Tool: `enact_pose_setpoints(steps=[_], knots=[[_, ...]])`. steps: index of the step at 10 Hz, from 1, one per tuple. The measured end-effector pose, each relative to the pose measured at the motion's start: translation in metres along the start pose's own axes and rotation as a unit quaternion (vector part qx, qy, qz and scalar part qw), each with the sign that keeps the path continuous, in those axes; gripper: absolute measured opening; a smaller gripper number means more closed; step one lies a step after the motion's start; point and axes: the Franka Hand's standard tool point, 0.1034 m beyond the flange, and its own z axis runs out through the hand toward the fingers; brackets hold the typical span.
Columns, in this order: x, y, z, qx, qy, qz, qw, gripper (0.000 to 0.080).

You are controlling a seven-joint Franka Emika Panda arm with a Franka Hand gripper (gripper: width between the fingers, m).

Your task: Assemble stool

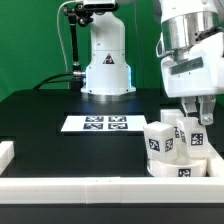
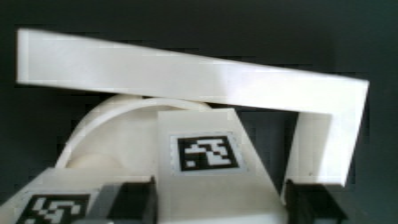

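Observation:
In the wrist view a white stool leg (image 2: pixel 210 150) with a black-and-white tag stands between my gripper (image 2: pixel 222 205) fingers (image 2: pixel 135 202), filling the gap between them. The gripper looks shut on it. Behind the leg lies the round rimmed disc (image 2: pixel 111 125). In the exterior view the gripper (image 1: pixel 198 118) is lowered over the cluster of parts at the right: the held leg (image 1: pixel 197 140), another leg (image 1: pixel 156 143), a third leg (image 1: pixel 180 130) partly hidden between them, and the disc (image 1: pixel 176 168) underneath at the front.
The marker board (image 1: pixel 97 124) lies at the table's middle. White border rails run along the front (image 1: pixel 80 185) and the right side; their corner shows in the wrist view (image 2: pixel 214 72), close beyond the disc. The robot base (image 1: pixel 106 65) stands behind.

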Motion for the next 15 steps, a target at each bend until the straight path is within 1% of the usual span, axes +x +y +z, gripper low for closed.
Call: enact_pose_setpoints(steps=[1,2,3,4,6,7,10,11,12,13,14,15], knots=[[0.000,0.000,0.000,0.000,-0.001,0.013,1.000,0.0452],[0.000,0.000,0.000,0.000,-0.001,0.005,1.000,0.0452],[0.000,0.000,0.000,0.000,-0.002,0.002,1.000,0.0585],[-0.002,-0.003,-0.005,-0.003,-0.007,-0.023,1.000,0.0630],[-0.009,-0.007,-0.016,-0.006,-0.016,-0.041,0.999,0.0644],[-0.009,-0.010,-0.020,-0.002,-0.018,-0.052,0.998,0.0648],[-0.008,-0.008,-0.017,-0.002,-0.016,-0.152,0.988,0.0648],[-0.006,-0.008,-0.017,-0.008,-0.016,-0.229,0.973,0.0648],[-0.003,-0.009,-0.019,-0.009,-0.013,-0.294,0.956,0.0648],[-0.003,-0.010,-0.019,-0.011,-0.008,-0.349,0.937,0.0648],[-0.005,-0.011,-0.019,-0.017,-0.006,-0.413,0.911,0.0648],[-0.004,-0.011,-0.019,-0.020,-0.007,-0.465,0.885,0.0648]])
